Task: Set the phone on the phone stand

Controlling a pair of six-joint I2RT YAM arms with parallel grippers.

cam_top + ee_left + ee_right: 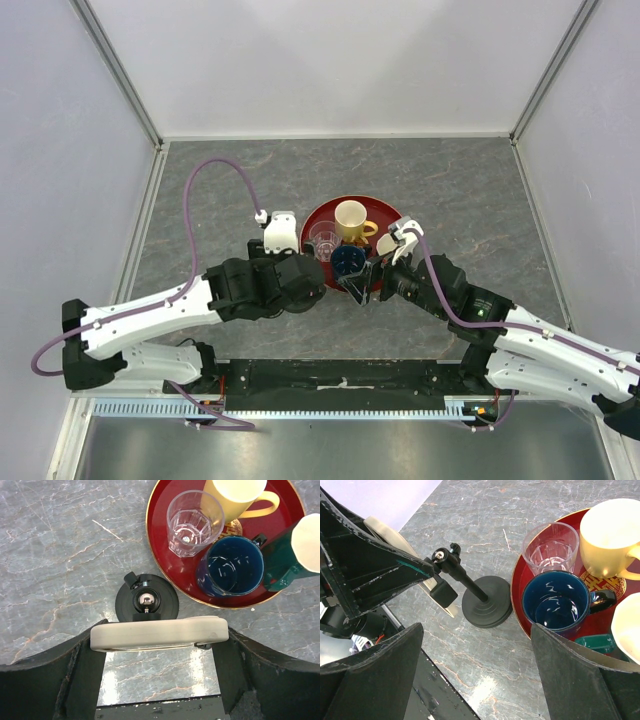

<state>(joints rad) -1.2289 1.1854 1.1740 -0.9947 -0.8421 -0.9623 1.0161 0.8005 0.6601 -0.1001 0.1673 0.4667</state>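
My left gripper (159,647) is shut on the phone (159,632), gripping its two long sides. The phone's pale rim faces the left wrist camera and its glossy screen mirrors the table. The black phone stand (147,602), with a round disc base and a ball-joint arm, stands on the table just beyond the phone's far edge. In the right wrist view the phone (385,532) leans against the stand's cradle block (442,592), above the base (487,602). I cannot tell whether it rests in the cradle. My right gripper (477,680) is open and empty, just right of the stand.
A red tray (165,565) sits just right of the stand. It holds a clear glass (192,522), a yellow mug (235,492), a dark blue cup (232,565) and a green mug (287,555). Both arms crowd the tray's near edge (345,290).
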